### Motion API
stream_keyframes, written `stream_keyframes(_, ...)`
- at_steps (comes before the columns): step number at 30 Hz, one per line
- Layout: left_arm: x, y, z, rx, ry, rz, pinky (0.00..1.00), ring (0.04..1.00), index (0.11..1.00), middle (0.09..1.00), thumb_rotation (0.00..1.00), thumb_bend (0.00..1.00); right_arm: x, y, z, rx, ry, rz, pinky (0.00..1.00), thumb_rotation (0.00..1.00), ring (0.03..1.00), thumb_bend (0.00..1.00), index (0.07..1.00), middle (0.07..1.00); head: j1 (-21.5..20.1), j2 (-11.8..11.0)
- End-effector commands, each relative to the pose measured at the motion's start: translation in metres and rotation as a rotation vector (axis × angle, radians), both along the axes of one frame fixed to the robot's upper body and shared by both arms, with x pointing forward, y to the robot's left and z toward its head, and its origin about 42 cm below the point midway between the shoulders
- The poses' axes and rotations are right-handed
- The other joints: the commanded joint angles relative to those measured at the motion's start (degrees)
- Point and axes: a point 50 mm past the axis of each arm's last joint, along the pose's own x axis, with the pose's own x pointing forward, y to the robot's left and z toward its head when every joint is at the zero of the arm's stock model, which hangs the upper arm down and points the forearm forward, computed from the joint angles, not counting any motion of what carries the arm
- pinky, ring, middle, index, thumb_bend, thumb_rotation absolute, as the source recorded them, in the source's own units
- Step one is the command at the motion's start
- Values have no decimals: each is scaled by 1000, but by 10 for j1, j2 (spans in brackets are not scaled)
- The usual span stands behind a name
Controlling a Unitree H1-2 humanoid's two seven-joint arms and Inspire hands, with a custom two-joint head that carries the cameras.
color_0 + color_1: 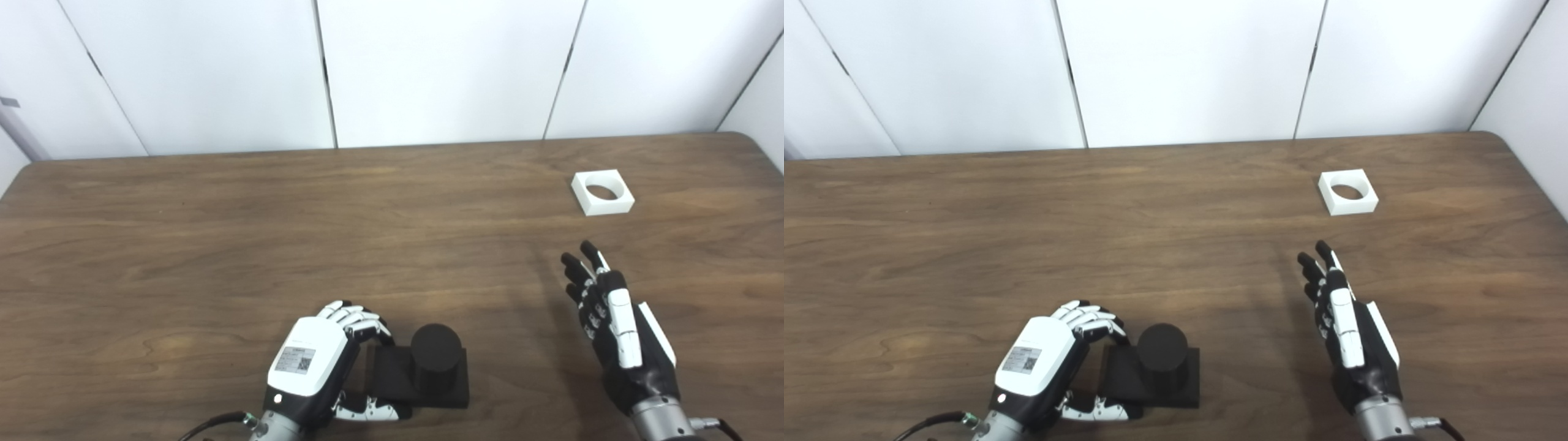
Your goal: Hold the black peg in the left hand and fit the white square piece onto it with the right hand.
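Note:
The black peg (435, 358), a short upright cylinder on a square black base, stands near the table's front edge. My left hand (318, 367) is curled around the base's left side, fingers over its far corner and thumb along its near edge, touching it. The white square piece (603, 192), with a round hole through it, lies flat far to the right and further back. My right hand (615, 324) hovers open, fingers stretched out and pointing toward the white piece, well short of it and holding nothing.
The brown wooden table (306, 233) ends at a white panelled wall behind. Its right rear corner is rounded, just beyond the white piece. A cable trails from each wrist at the bottom edge.

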Motion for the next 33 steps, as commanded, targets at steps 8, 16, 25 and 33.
stream_keyframes(8, 1, 16, -19, 91, 50, 3, 857, 792, 486, 728, 47, 520, 34, -18, 56, -369, -142, 24, 978, 326, 967, 693, 953, 938, -72, -14)
stream_keyframes(16, 1, 22, -20, 77, 49, 9, 818, 778, 486, 726, 47, 520, 86, -56, 110, -853, -180, 76, 956, 240, 981, 917, 934, 974, -109, -24)
stream_keyframes(25, 0, 20, -24, 71, 52, 9, 802, 773, 485, 722, 48, 521, 150, -91, 145, -1218, -75, 85, 990, 165, 1000, 963, 880, 991, -111, -31)
stream_keyframes(33, -3, 16, -23, 65, 51, 9, 809, 775, 485, 723, 48, 521, 199, -107, 147, -1385, 34, 106, 995, 164, 1000, 929, 878, 999, -104, -31)
